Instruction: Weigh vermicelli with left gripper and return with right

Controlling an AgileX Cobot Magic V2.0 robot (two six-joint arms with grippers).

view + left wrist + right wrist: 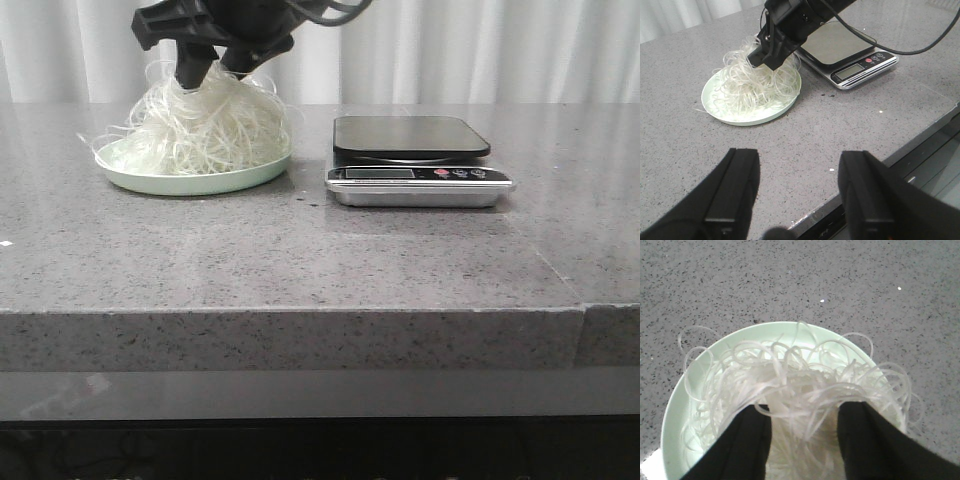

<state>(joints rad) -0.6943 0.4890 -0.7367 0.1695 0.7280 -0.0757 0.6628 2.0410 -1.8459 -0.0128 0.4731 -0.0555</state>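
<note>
- The vermicelli [200, 130] lies heaped on the pale green plate [180, 183] at the far left of the counter [300, 250]. The scale [410, 137] stands just right of the plate, its platform bare.
- The right pincer [215, 72] comes in at a slant from the upper right onto the top of the heap. In its wrist view its two fingers [740, 450] stand wide apart, sunk in the strands with a tuft between them, and are not closed on it.
- The left pincer [799, 200] hangs over the near part of the counter, well apart from the plate, spread wide and holding nothing.
- The heap has no clear long axis; it lies directly under the right pincer, so that arm is plainly the nearer.
- With the noodles on the plate and the scale bare, this looks like the return step, so the next move is probably a straight lift clear.
</note>
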